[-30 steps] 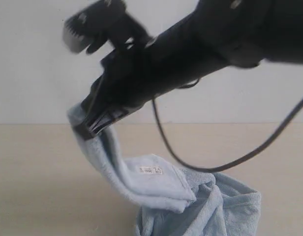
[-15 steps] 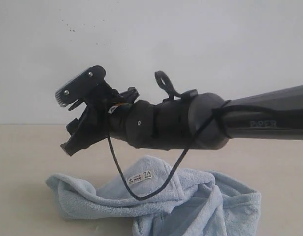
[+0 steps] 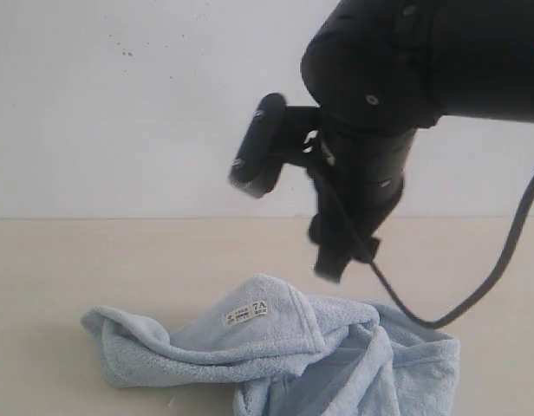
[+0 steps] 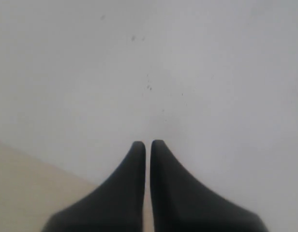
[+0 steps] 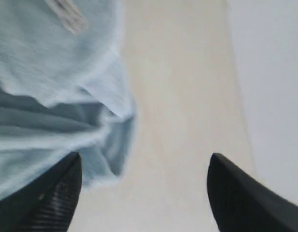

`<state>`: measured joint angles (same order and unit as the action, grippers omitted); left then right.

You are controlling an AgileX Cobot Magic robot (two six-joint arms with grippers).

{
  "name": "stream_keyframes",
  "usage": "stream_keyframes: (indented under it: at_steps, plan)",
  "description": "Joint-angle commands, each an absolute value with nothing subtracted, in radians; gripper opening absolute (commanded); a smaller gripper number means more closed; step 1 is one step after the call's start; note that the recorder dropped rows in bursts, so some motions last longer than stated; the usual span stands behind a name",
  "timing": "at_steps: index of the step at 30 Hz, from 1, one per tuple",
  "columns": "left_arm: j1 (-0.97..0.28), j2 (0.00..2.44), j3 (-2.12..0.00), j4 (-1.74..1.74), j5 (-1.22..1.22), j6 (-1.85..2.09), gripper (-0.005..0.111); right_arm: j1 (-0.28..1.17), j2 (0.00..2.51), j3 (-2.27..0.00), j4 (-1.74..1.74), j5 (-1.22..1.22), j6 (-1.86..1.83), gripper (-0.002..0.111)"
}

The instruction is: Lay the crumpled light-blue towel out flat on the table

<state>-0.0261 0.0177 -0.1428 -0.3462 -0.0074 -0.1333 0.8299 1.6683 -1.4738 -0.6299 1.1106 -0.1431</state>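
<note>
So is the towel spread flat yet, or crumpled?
Crumpled. The towel lies in a heap on the table, folds overlapping, one corner doubled over by the tag.

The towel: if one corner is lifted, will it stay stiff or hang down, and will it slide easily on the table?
Probably floppy: the towel lies in soft folds. Its fluffy pile would likely drag, not glide, on the smooth table. A pushed edge would probably bunch up, as it is already crumpled.
</note>
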Motion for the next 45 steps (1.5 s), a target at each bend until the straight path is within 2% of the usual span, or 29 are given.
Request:
stream_keyframes:
  at_steps: [1,7,10,17,22,26,33,35,38,43,45]
  plan:
    - [-0.032,0.206,-0.33,-0.16,0.067,0.048,0.004,0.796,1.654,-1.478,-0.767,1.215,0.094,0.069]
    - [-0.113,0.686,-0.55,-0.149,0.256,0.192,0.004,0.786,1.677,-1.478,-0.721,1.221,0.304,0.069]
    - [-0.181,0.922,-0.654,-0.154,0.402,0.226,0.004,0.778,1.711,-1.478,-0.606,1.221,0.295,0.069]
    - [-0.254,1.289,-0.822,-0.203,0.628,0.226,0.004,0.591,1.839,-1.478,-0.31,1.221,0.294,0.069]
    - [-0.254,1.365,-0.827,-0.407,0.57,0.281,0.004,0.414,1.901,-1.478,0.044,1.178,0.189,0.069]
    - [-0.254,1.377,-0.854,-0.575,0.545,0.479,0.004,0.39,1.936,-1.478,0.122,1.073,0.156,0.068]
    - [-0.254,1.377,-0.861,-0.705,0.447,0.663,0.004,0.418,2.007,-1.478,0.123,0.919,0.174,0.042]
    - [-0.254,1.377,-0.861,-0.705,0.44,0.663,0.004,0.416,2.028,-1.478,0.111,0.911,0.186,0.038]
    - [-0.254,1.377,-0.861,-0.731,0.442,0.663,0.004,0.416,2.046,-1.478,0.064,0.924,0.202,0.041]
    - [-0.254,1.377,-0.861,-0.745,0.44,0.663,0.004,0.416,2.046,-1.478,0.028,0.97,0.202,0.056]
    - [-0.254,1.377,-0.861,-0.745,0.44,0.663,0.004,0.416,2.046,-1.478,0.028,0.976,0.202,0.057]
